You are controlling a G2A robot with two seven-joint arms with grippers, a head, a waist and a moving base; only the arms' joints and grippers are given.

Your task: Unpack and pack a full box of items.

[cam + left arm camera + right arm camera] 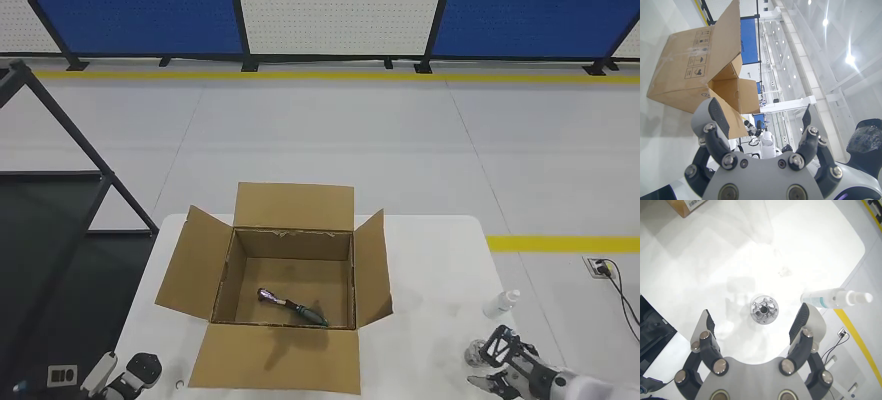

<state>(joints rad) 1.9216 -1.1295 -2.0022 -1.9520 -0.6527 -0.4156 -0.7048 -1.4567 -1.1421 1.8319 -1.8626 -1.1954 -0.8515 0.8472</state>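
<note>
The cardboard box [295,205] stood open in the middle of the surface [430,300], all four flaps folded out. On its floor lay one slim dark tool [293,307], close to the near wall. It looked light and stiff; I would take it at the middle. To the right, well apart from the box, stood a spray bottle [831,299] and a small round piece [764,309], notched rather than smooth. The right claw [756,312] hung wide open above this piece, holding nothing. The left claw [761,107], beside the box, was also wide open and empty.
</note>
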